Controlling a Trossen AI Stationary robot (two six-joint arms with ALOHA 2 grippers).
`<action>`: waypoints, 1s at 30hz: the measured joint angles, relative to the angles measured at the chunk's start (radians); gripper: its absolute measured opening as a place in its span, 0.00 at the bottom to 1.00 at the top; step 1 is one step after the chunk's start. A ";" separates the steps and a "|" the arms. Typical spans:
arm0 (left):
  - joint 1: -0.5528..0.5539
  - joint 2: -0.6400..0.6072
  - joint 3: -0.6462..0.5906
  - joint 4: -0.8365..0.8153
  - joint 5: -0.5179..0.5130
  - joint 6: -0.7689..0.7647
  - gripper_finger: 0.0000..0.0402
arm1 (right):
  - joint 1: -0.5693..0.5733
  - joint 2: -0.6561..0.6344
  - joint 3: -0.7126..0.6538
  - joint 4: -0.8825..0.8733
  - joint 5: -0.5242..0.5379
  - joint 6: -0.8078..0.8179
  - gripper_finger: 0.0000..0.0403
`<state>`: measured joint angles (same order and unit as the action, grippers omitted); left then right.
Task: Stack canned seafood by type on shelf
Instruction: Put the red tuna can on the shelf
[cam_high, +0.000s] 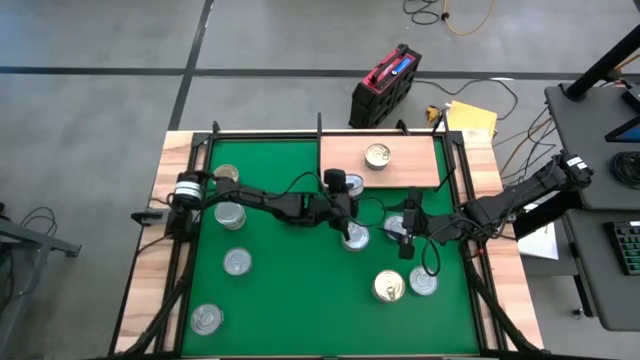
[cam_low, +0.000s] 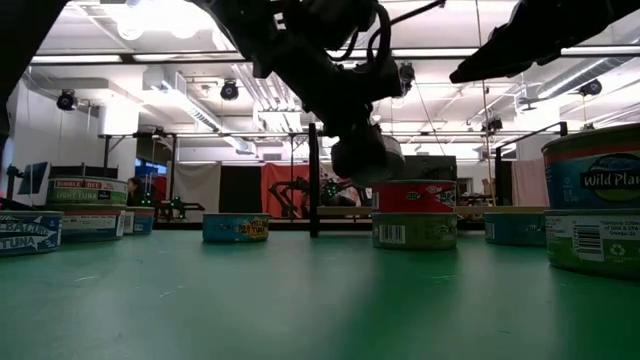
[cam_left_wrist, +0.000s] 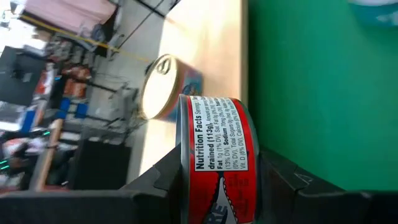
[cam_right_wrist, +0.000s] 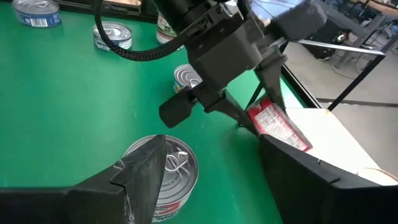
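Above the mat, left hand (cam_left_wrist: 217, 186) clamps red-labelled can (cam_left_wrist: 219, 155).

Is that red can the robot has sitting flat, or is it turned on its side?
Roughly upright, off the mat: the left gripper holds the red can.

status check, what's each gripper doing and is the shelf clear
Left gripper shut on red-label can, raised near shelf. Right gripper open over silver-lid can. One gold-lid can already on shelf.
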<state>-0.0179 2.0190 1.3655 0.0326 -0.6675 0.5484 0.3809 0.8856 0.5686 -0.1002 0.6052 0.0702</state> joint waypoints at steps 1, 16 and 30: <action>0.002 0.000 0.000 -0.004 0.017 -0.008 0.30 | 0.000 0.000 0.000 0.000 0.000 -0.001 0.62; 0.045 0.011 0.000 -0.019 0.031 -0.048 0.30 | 0.000 0.000 0.000 0.000 0.000 -0.003 0.59; 0.067 0.047 0.010 -0.016 0.025 -0.048 0.33 | 0.000 0.000 0.000 0.000 0.000 -0.003 0.63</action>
<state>0.0488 2.0658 1.3757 0.0169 -0.6423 0.5005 0.3809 0.8856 0.5686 -0.0999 0.6052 0.0673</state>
